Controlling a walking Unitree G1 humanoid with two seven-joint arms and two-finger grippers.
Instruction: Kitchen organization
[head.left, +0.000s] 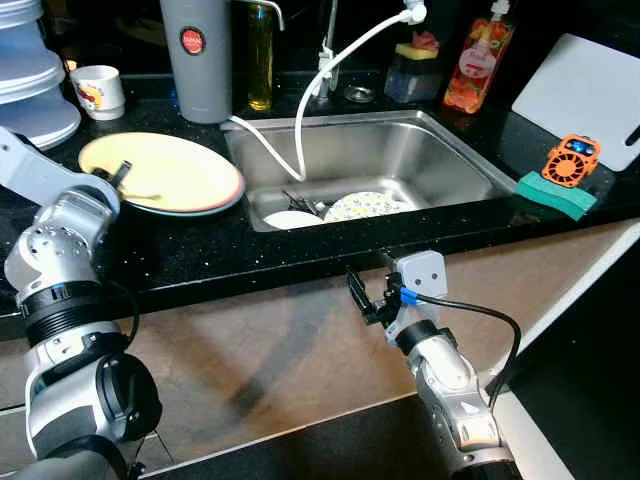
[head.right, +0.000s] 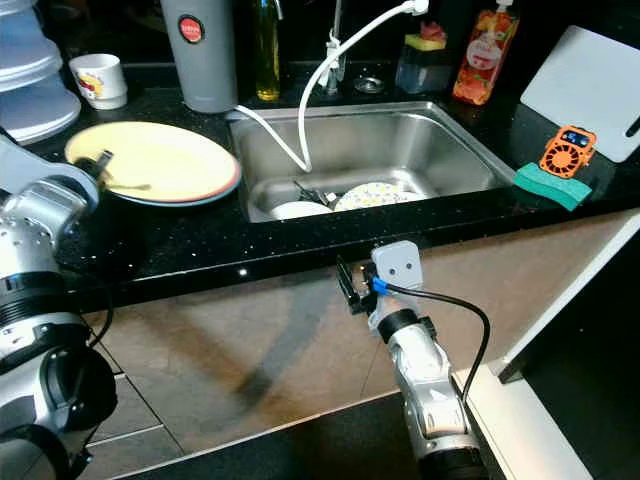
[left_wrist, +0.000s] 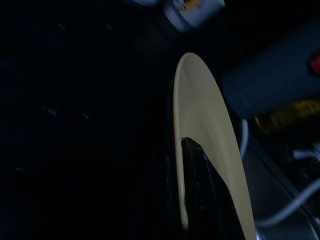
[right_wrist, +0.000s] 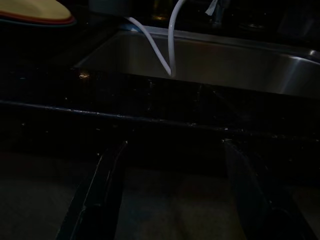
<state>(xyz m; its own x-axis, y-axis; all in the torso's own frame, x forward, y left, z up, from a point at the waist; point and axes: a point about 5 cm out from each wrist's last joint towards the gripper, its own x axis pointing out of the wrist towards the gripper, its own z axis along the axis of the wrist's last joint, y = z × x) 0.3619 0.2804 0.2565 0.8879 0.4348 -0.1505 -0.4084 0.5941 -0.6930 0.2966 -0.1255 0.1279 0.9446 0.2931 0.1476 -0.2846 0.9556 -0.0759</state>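
While the left arm works at the plate, the right waits below the counter edge.

Left eye view: the left gripper (head.left: 118, 176) holds the left rim of the yellow plate (head.left: 175, 165), which is raised over the black counter (head.left: 250, 250) just beside the sink (head.left: 470, 160). More dishes (head.left: 345, 207) lie in the basin under a white hose (head.left: 300, 120).

Right eye view: the right gripper (head.right: 347, 283) hangs in front of the counter's front face, below the sink, touching nothing. A grey flask (head.right: 203, 50) and a small mug (head.right: 100, 80) stand behind the plate; a green sponge (head.right: 552, 186) lies right of the sink.

Left wrist view: one black finger (left_wrist: 202, 200) lies over the plate's top face, the rim running edge-on past it; the other finger looks to be beneath, so the claw seems pinched on the rim, though the dark hides the lower contact.

Right wrist view: both fingers (right_wrist: 100, 195) stand well spread, empty, facing the counter front and the sink wall.

Step in hand: judged as carrying the lifted plate to set it down.

Next move: likely needs a firm pinch and a lowering onto the counter, keeping clear of the flask and hose.
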